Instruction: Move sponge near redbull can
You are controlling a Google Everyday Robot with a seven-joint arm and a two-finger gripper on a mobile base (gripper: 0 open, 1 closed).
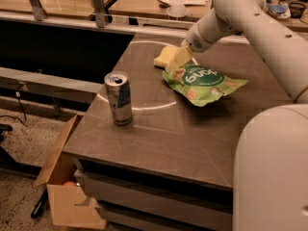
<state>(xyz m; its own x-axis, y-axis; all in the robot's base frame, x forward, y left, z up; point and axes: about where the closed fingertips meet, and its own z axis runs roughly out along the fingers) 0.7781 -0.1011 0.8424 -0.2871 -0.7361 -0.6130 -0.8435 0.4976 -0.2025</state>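
The sponge (162, 56) lies at the far side of the dark surface (159, 138), a pale yellow block just beside the top corner of the green snack bag (206, 82). The redbull can (119, 98) stands upright well apart from it, near the left edge on my side. The white arm (240, 13) reaches down from the right, and the gripper (176, 60) sits right against the sponge's right end, at the edge of the bag. From here its pale blocks blend with the sponge, so I cannot tell whether the jaws are spread or pinching it.

I judge the sponge to be light and soft. It should squash under a squeeze rather than slip, and nothing about it can break. The pinched-in long sides look like the natural place to take it, across the narrow waist, so the jaws close on foam and not on the crinkly bag next to it. Being so light, it could drag or tip if only nudged. The can looks tall and narrow, easy to knock over, so the sponge wants setting down beside it without touching it.
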